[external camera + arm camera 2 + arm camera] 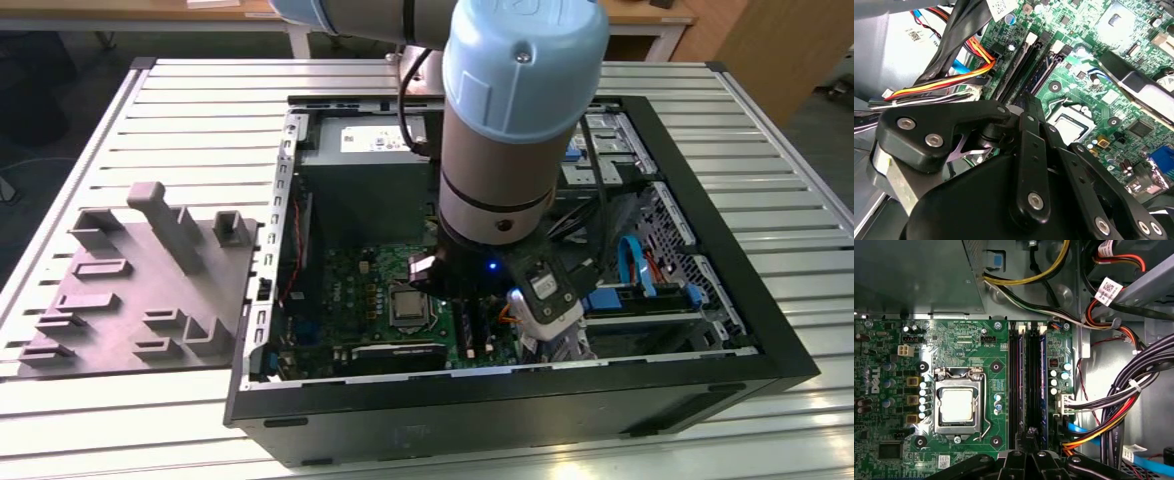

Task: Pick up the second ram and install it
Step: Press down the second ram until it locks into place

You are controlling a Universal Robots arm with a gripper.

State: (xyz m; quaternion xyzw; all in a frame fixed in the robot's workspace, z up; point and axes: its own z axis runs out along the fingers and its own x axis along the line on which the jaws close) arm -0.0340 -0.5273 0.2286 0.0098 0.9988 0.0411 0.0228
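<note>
So, gripper (1030, 436) down over the black RAM slots (1026, 380) | fingers closed together at a slot's end | second ram (1043, 385) seated upright beside them | CPU socket (958, 404) nearby

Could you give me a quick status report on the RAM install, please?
Gripper low inside the case, over the black memory slots. Second ram appears seated in a slot beside them. Cable bundle close alongside.

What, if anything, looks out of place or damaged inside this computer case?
Nothing looks damaged or askew. The processor sits bare, with no cooler on it, and the gripper hovers over the memory slots on the motherboard.
</note>
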